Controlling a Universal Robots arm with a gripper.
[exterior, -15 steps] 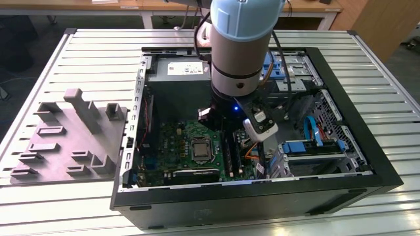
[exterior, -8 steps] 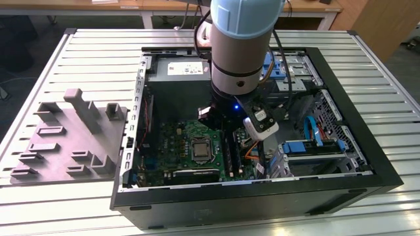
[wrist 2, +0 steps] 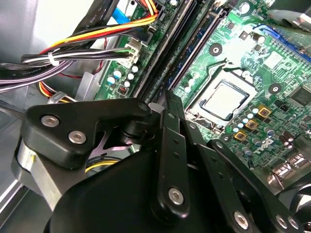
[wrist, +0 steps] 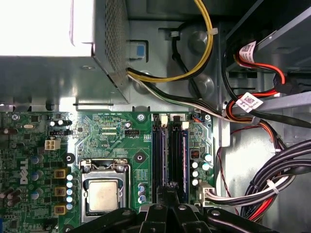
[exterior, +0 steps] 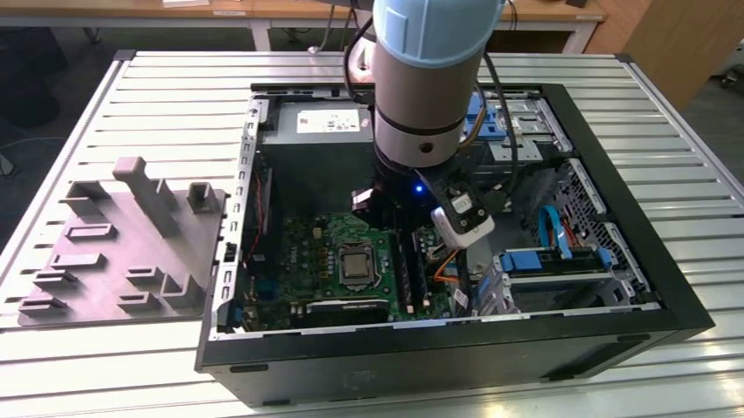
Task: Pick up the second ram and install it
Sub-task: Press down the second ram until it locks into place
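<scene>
Open black computer case [exterior: 465, 348] laid on a slatted metal table [exterior: 174, 96], robot arm [exterior: 424, 78] lowered into it above the green motherboard [exterior: 337, 261], grey moulded fixture [exterior: 117, 244] placed beside the case at the exterior view's left

Ribbed bare-metal table [exterior: 152, 96], matt black plastic pincer [wrist 2: 167, 104], shiny metal processor [wrist: 103, 195]

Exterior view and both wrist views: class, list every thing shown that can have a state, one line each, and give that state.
Black metal computer case: lying on its side, side panel off.
Square silver processor: seated in its socket, uncovered.
Narrow blue memory boards: standing in the long black slots; latching cannot be told.
Black gripper: low over the slots.
White cable plug: plugged into the green motherboard.
</scene>
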